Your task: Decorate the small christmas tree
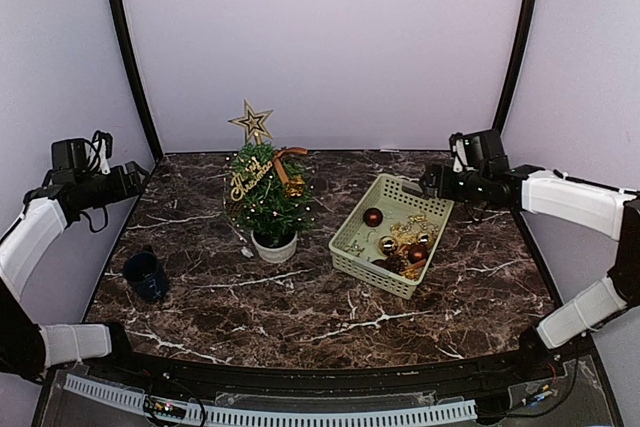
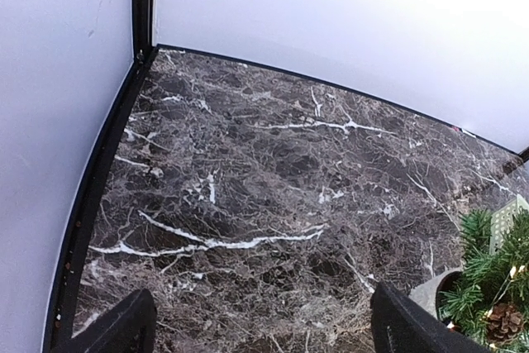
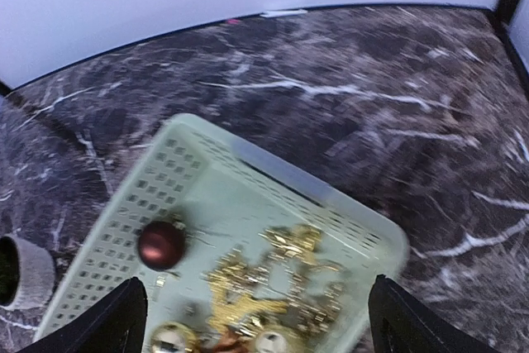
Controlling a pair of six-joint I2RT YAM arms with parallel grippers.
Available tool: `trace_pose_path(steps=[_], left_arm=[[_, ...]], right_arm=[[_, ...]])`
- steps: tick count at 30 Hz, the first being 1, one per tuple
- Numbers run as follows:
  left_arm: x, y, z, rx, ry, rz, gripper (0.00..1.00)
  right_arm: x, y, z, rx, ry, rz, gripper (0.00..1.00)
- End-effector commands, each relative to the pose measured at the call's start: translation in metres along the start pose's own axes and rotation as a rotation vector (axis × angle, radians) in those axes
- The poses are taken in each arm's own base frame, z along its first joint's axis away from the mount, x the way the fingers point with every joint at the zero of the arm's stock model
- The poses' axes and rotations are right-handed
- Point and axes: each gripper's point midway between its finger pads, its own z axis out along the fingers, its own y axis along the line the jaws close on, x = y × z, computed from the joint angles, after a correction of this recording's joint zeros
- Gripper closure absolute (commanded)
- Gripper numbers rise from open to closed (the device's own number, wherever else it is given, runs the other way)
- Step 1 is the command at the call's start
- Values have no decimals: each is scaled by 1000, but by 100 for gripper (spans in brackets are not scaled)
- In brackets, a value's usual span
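Observation:
The small christmas tree (image 1: pixel 268 197) stands in a white pot (image 1: pixel 275 245) at mid table. It carries a gold star (image 1: pixel 251 121), a gold sign and a brown ribbon. In the left wrist view its branches (image 2: pixel 488 279) show at the lower right. My left gripper (image 1: pixel 135 179) hovers at the far left, well clear of the tree, and it (image 2: pixel 264 328) is open over bare marble. My right gripper (image 1: pixel 432 182) hangs over the far end of the basket (image 1: pixel 392 234). It (image 3: pixel 263 320) is open and empty above a red bauble (image 3: pixel 161 244) and gold ornaments (image 3: pixel 273 287).
A dark blue mug (image 1: pixel 146 275) sits at the left, near the front. The basket rim (image 3: pixel 273 163) lies diagonally to the right of the tree. The white pot (image 3: pixel 29 274) shows at the left edge of the right wrist view. Walls enclose the table.

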Motion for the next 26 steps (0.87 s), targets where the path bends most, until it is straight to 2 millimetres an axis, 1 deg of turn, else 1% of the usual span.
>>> trace_pose_path(steps=[1, 2, 4, 5, 7, 9, 12, 15, 20, 26], left_arm=[[-11, -1, -18, -15, -73, 34, 7], [-11, -3, -21, -11, -82, 37, 6], [-8, -4, -24, -9, -82, 35, 6], [-4, -2, -24, -18, -76, 31, 6], [2, 0, -25, -24, -71, 30, 6], [7, 1, -24, -23, -64, 35, 6], [8, 1, -25, -27, -64, 39, 6], [7, 0, -25, -24, -69, 49, 6], [11, -3, -25, -1, -59, 57, 6], [10, -3, -27, -7, -72, 54, 6]], right_arm=[[-27, -53, -36, 67, -204, 106, 4], [-25, -65, -42, 91, -225, 111, 4], [-22, -81, -57, 135, -272, 106, 3], [-24, -85, -64, 143, -308, 102, 2], [-21, -91, -73, 157, -340, 91, 1], [-18, -93, -79, 160, -354, 87, 1], [-13, -95, -84, 164, -365, 89, 1], [-9, -97, -85, 170, -363, 93, 1], [-9, -97, -86, 171, -363, 94, 1], [-10, -97, -87, 175, -361, 92, 1]])
